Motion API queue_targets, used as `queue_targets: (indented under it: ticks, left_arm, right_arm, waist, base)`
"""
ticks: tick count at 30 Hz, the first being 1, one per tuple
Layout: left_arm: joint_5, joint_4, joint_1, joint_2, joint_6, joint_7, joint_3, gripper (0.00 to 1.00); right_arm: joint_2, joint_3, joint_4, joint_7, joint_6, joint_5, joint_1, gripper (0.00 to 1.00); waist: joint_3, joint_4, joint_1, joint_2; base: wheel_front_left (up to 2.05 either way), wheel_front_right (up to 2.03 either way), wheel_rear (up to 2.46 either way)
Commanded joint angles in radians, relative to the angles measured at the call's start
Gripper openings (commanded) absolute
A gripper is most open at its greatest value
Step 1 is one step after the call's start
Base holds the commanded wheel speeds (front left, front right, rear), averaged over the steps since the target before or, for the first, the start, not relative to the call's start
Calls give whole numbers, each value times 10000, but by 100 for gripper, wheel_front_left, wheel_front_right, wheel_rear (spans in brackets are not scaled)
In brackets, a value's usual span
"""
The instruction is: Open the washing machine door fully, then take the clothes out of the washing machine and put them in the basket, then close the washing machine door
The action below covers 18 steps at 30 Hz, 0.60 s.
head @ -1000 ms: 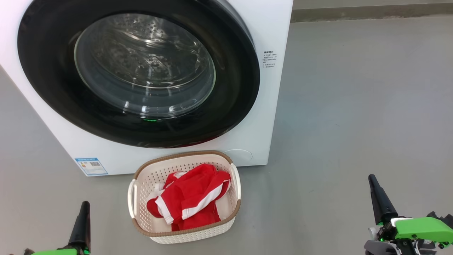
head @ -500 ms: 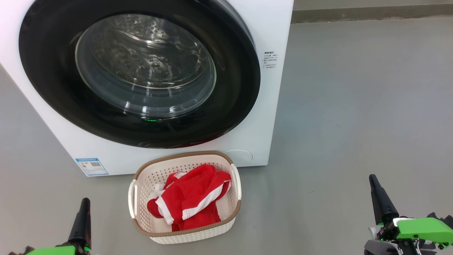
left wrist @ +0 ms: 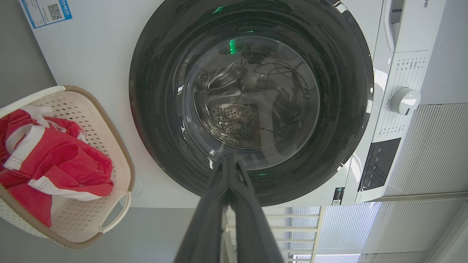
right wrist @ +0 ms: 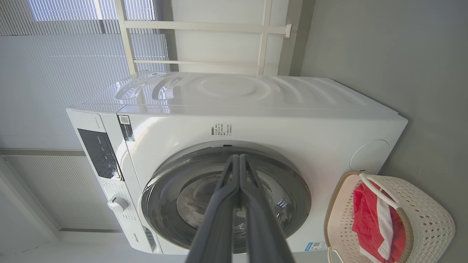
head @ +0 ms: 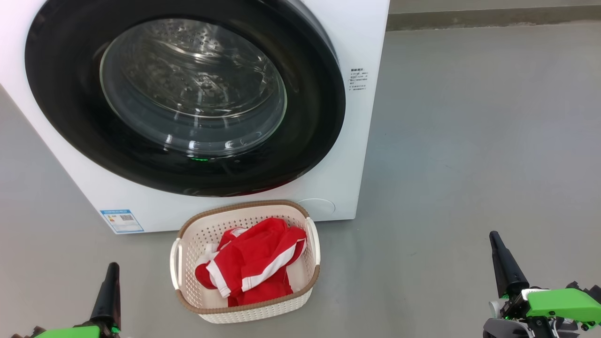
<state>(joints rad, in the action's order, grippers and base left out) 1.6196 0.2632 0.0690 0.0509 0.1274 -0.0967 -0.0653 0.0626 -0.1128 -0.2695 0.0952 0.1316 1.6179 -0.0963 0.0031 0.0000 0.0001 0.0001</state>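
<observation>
No change from a second ago. The washing machine door [head: 192,89] is closed on the washing machine [head: 364,42]. The clothes [head: 256,265] lie in the basket [head: 244,205] just before the machine. The left gripper [head: 112,271] and right gripper [head: 494,238] idle with fingers together. The task appears complete.

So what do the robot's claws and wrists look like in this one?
Each claw, left claw and right claw, is a pair of long, tapering, dark matte fingers. Behind each sits a bright green housing; the right one also shows pale grey casing.
</observation>
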Motion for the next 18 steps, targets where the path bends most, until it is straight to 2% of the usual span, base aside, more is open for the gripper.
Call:
queue_targets:
  ticks: [1,18]
  left_arm:
    - [-5,-184,379,88,33,-63,-358,0]
    - [-30,-183,382,68,33,-86,-387,0]
  right_arm:
    - [2,162,257,43,-9,49,-100,0]
    - [-24,124,255,73,-9,18,-103,0]
  waist:
    - [0,0,0,-1]
    - [0,0,0,-1]
  base:
    - [0,0,0]
    - [0,0,0]
